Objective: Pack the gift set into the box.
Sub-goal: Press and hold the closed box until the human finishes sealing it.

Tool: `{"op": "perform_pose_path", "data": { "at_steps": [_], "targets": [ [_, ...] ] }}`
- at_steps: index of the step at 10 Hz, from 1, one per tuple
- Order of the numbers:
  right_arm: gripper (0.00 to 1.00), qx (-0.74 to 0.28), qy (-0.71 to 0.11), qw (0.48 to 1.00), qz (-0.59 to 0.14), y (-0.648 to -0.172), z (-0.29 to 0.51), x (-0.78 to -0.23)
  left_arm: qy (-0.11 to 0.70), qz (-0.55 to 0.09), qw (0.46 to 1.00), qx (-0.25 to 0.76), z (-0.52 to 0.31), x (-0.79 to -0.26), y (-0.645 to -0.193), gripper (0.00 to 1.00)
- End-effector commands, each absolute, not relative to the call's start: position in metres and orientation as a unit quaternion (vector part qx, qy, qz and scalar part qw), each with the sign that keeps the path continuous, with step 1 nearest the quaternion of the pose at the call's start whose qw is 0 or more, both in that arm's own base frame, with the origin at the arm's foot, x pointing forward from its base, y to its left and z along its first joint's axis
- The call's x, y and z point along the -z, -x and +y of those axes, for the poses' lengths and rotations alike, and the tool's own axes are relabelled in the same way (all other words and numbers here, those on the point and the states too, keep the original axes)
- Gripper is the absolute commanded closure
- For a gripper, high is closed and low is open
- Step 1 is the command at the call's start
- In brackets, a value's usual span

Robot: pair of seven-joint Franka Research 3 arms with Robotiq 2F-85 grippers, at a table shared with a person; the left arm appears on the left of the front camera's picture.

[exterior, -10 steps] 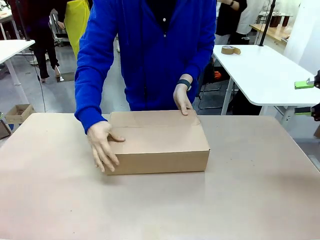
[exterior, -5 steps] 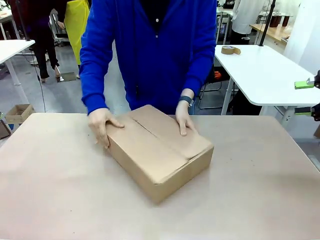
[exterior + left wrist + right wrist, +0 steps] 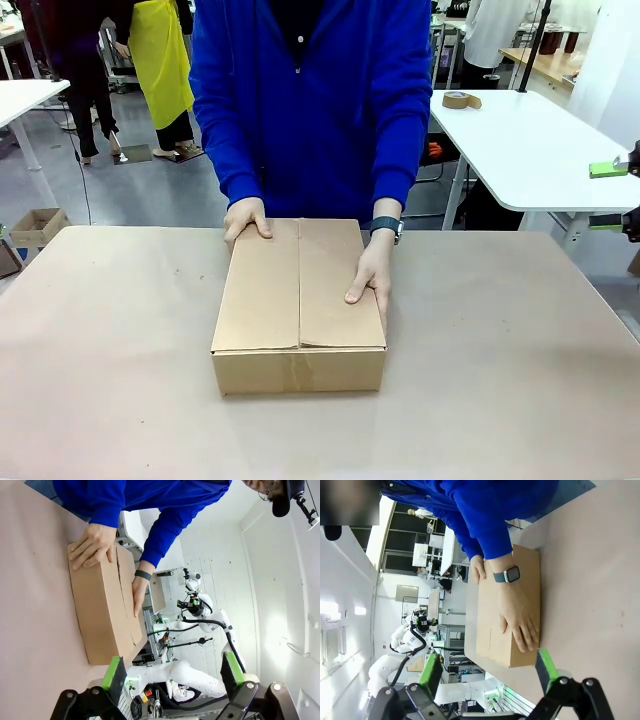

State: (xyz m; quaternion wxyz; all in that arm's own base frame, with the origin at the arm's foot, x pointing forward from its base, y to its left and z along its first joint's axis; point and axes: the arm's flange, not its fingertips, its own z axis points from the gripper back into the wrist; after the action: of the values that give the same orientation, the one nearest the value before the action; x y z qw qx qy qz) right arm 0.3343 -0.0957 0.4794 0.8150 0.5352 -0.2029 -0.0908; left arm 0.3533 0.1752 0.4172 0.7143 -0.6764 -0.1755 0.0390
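Box (image 3: pixel 270 300) sits closed, well ahead of left end effector (image 3: pixel 171 661) and right end effector (image 3: pixel 487 657), both wide.

Brown cardboard box (image 3: pixel 298 305) closed, flaps flat, short end facing robot, mid-table.

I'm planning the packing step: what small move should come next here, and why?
Probably opening the box: its top flaps lie shut, with the person's hands resting on them. The left gripper and right gripper hang open, apart from it, so the person seems best placed.
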Motion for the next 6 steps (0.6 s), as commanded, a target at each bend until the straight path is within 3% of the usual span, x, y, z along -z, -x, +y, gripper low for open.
{"op": "perform_pose_path", "data": {
  "at_steps": [1, 3, 5, 6],
  "targets": [
    [0.00, 0.033, -0.511, 0.835, -0.201, -0.347, -0.061, -0.492, 0.676, -0.181, 0.712, 0.053, 0.148, -0.432, -0.359, 0.00],
    [0.00, -0.135, -0.479, 0.836, -0.231, -0.379, 0.032, -0.501, 0.646, -0.204, 0.692, 0.249, 0.061, -0.441, -0.370, 0.00],
    [0.00, -0.291, -0.491, 0.763, -0.303, -0.395, 0.118, -0.479, 0.539, -0.272, 0.676, 0.421, -0.017, -0.413, -0.376, 0.00],
    [0.00, -0.347, -0.504, 0.732, -0.299, -0.396, 0.145, -0.462, 0.514, -0.320, 0.649, 0.460, -0.039, -0.395, -0.377, 0.00]
  ]
}}
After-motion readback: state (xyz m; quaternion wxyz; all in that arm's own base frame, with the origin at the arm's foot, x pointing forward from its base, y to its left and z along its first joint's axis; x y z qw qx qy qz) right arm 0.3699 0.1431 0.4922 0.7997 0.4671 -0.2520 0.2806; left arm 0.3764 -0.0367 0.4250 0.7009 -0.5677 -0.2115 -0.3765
